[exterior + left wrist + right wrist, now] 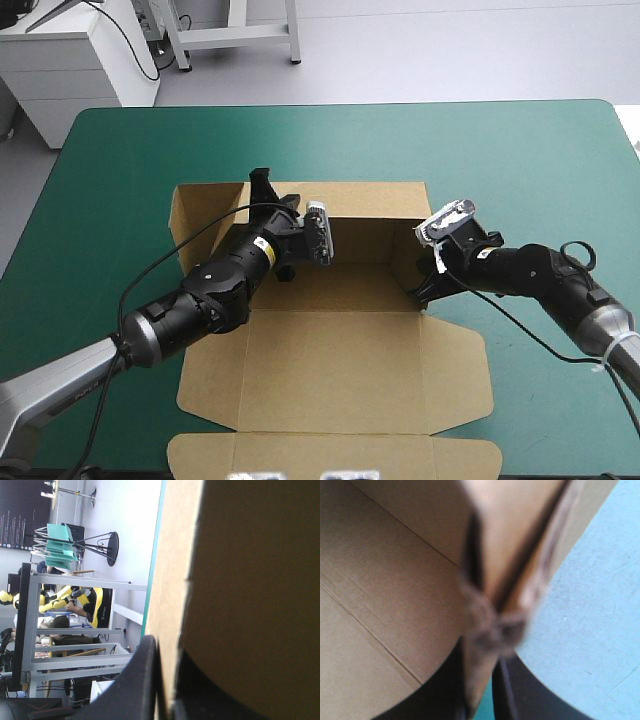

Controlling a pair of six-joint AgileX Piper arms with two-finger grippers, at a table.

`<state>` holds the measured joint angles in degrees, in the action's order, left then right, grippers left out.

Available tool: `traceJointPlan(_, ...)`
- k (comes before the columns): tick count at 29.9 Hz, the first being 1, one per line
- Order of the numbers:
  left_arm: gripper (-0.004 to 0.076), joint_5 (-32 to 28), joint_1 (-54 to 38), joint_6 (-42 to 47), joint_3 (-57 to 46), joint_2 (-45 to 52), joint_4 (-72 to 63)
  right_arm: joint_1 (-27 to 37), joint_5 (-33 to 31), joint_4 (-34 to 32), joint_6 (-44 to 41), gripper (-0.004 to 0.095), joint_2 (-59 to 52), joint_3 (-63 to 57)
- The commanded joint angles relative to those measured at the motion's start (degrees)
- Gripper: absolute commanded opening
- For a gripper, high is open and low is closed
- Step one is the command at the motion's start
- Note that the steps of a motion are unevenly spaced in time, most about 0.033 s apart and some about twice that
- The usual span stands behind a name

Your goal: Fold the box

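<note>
The brown box (340, 370) lies in the middle of the teal-green table. Its back wall (370, 240) stands up, and the lid panel is flat toward the front edge. My left gripper (263, 186) is at the back left corner, shut on an upright panel there. In the left wrist view that brown board (250, 580) runs between the black fingers of the left gripper (167, 647). My right gripper (424, 288) holds the raised right side wall. In the right wrist view the wall's edge (515, 555) sits between the fingers of the right gripper (482, 660), with the box floor (380, 595) beside it.
A flat side flap (197, 215) lies to the left of the left gripper. The lid's front flap (330, 452) reaches close to the table's front edge. Bare teal-green cover (520, 150) lies behind and to the right of the box.
</note>
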<state>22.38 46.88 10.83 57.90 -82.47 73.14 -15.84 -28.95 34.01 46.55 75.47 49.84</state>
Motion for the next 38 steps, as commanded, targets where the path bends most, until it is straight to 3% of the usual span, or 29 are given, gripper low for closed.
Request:
traceJointPlan(1, 0.0072, -3.80, 0.72, 1.46, 0.69, 1.35, -2.85, -0.60, -0.54, 2.67, 0.94, -0.0018, -1.53, 2.24)
traceJointPlan(7, 0.0392, -4.12, 3.77, 1.46, 0.69, 2.43, -4.38, -0.60, 0.60, 2.67, -1.45, -0.0018, -1.53, 2.24)
traceJointPlan(9, 0.0455, -3.42, 5.50, 1.35, 0.69, 3.11, -3.92, -0.60, 0.60, 2.67, -1.96, -0.0018, -1.53, 2.24)
traceJointPlan(17, 0.0463, 8.66, 13.85, 1.12, 0.69, 6.61, -2.23, -0.60, 0.91, 2.45, -3.60, -0.0018, -1.53, 2.24)
traceJointPlan(23, 0.0462, 10.69, 19.68, 0.70, 0.69, 11.37, -2.33, -0.60, 2.16, 2.32, -3.95, -0.0018, -1.53, 2.24)
traceJointPlan(25, 0.0438, 11.55, 21.96, 0.80, 0.69, 13.01, -2.33, -0.60, 2.19, 2.32, -3.95, -0.0018, -1.53, 2.24)
traceJointPlan(27, 0.0351, 13.00, 24.12, 0.66, 0.69, 14.00, -2.33, -0.60, 2.19, 2.32, -3.95, -0.0018, -1.53, 2.24)
traceJointPlan(31, 0.0020, 16.27, 28.41, -1.42, 0.82, 15.14, -2.33, -0.60, 2.19, 2.32, -3.95, -0.0018, -1.53, 2.24)
traceJointPlan(34, 0.0019, 18.78, 30.83, -4.62, 2.00, 15.28, -3.03, -0.60, 2.19, 2.32, -3.95, -0.0018, -1.53, 2.24)
traceJointPlan(38, 0.0017, 19.36, 31.60, -11.54, 6.57, 15.28, -13.93, -0.60, 2.19, 2.32, -3.95, -0.0018, -1.53, 2.24)
